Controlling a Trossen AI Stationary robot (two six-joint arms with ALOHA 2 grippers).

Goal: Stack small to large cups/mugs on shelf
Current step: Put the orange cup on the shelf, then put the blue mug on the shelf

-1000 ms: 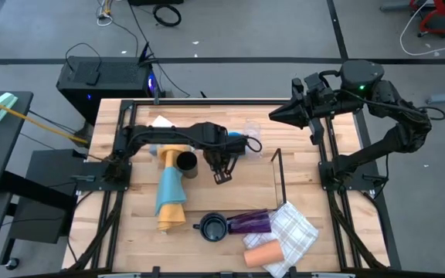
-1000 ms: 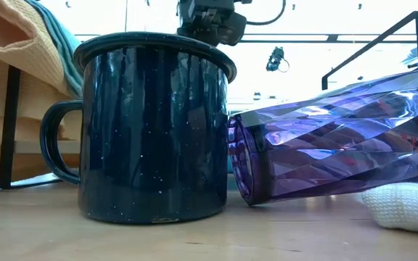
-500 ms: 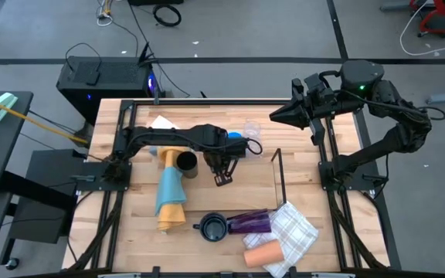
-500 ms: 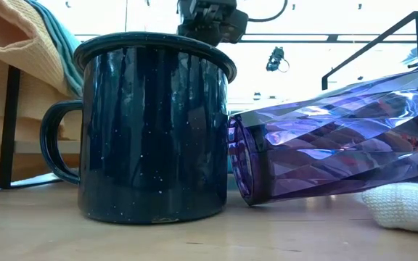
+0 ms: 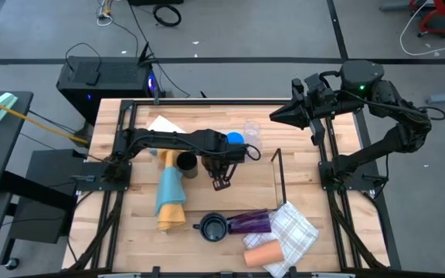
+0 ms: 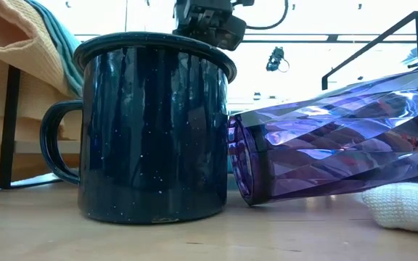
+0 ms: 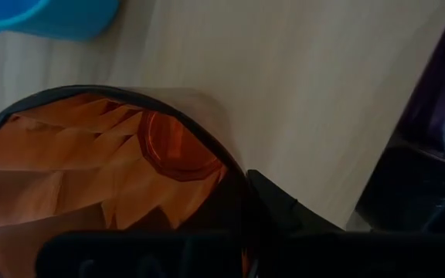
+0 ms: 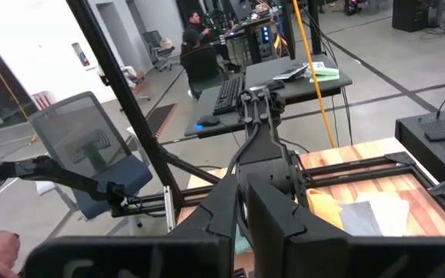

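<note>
The left tool (image 5: 221,184) is seen over the counter (image 5: 137,232) centre, its fingers shut and empty near the rim of an amber cup (image 7: 91,185), which fills the lower left of the left wrist view. A blue cup (image 5: 236,140) lies just behind it. The right tool (image 5: 273,116) is raised above the counter's far right edge, jaws nearly together and empty. A dark mug (image 6: 154,127) stands upright, touching a purple tumbler (image 6: 332,141) lying on its side. The wire shelf (image 5: 278,174) stands right of centre.

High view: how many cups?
6: dark cup by the cloth, blue cup and clear glass at back, mug, purple tumbler, peach cup in front. Others may hide under left arm.
</note>
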